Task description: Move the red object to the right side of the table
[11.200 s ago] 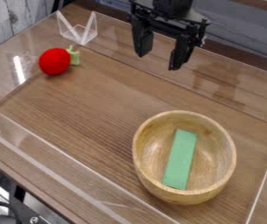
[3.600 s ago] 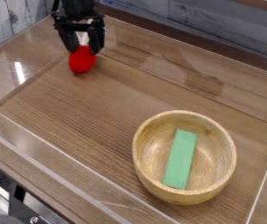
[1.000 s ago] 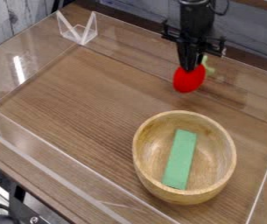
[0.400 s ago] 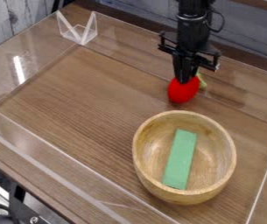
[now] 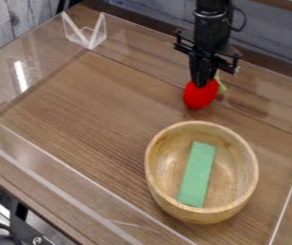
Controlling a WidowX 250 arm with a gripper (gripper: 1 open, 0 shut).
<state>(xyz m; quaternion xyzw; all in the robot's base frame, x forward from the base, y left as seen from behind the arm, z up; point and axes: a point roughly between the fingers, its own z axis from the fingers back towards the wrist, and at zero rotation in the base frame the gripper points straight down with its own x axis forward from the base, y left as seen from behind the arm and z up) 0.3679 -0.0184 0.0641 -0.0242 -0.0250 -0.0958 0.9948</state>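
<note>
So we've got the claw [image 5: 205,82] clenched on the red object [image 5: 201,93], which sits directly under it in the upper right of the frame, low over the worktop [image 5: 97,105], just above the bowl [image 5: 202,171].

Glossy wood-grain table [image 5: 84,105], clear acrylic walls [image 5: 58,187], matt wooden bowl [image 5: 244,187]
</note>
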